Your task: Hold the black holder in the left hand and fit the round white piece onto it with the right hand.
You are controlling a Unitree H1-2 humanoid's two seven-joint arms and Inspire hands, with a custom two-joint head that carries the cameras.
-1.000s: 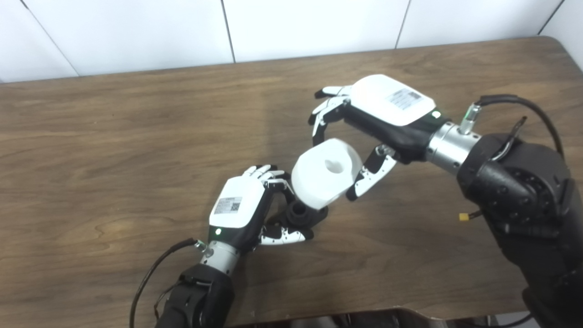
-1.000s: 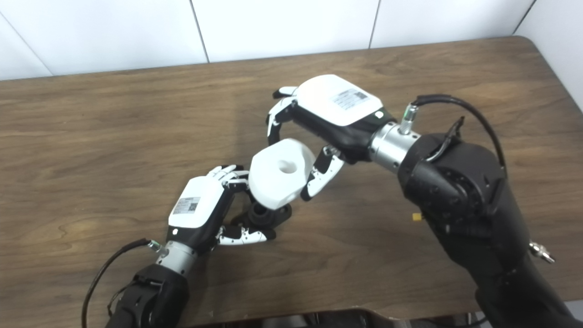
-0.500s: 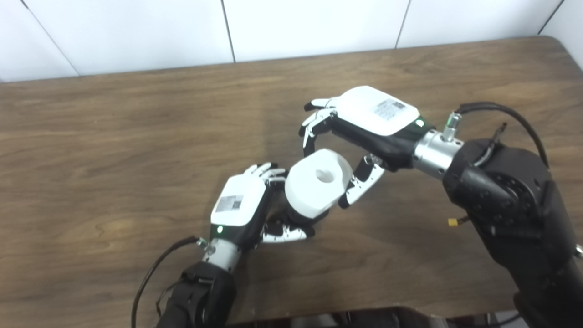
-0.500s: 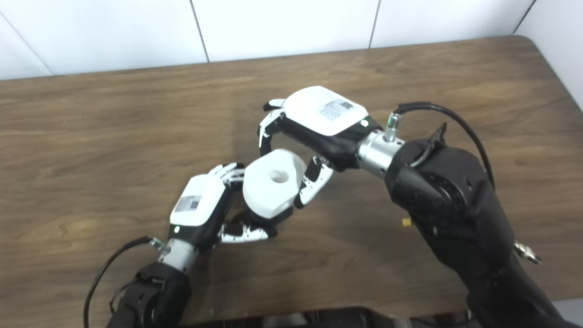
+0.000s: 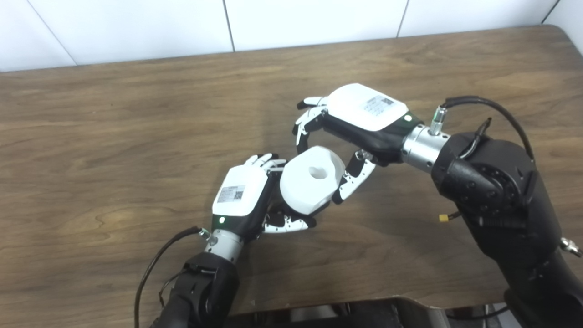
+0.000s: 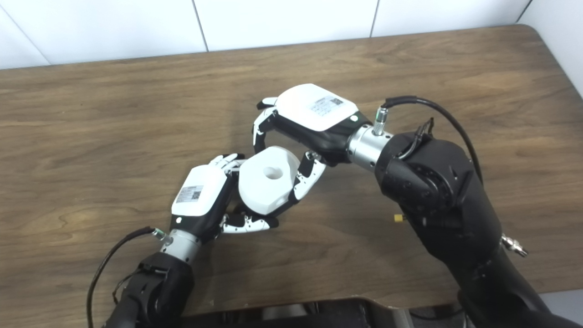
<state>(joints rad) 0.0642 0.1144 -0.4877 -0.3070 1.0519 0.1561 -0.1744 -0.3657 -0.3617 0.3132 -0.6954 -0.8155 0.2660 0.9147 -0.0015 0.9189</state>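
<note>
now right hand point(image 5: 350, 119) curls over white piece point(image 5: 309, 180), left hand point(image 5: 243, 197) seemingly cupping beneath

Light was even and fairly bright, falling from overhead. Soft shadows pooled on the wooden table point(image 5: 114, 136) just under and toward the near side of both hands. Their white shells were glary, nearly blown out. The pictures were slightly soft, with mild blur throughout.
</note>
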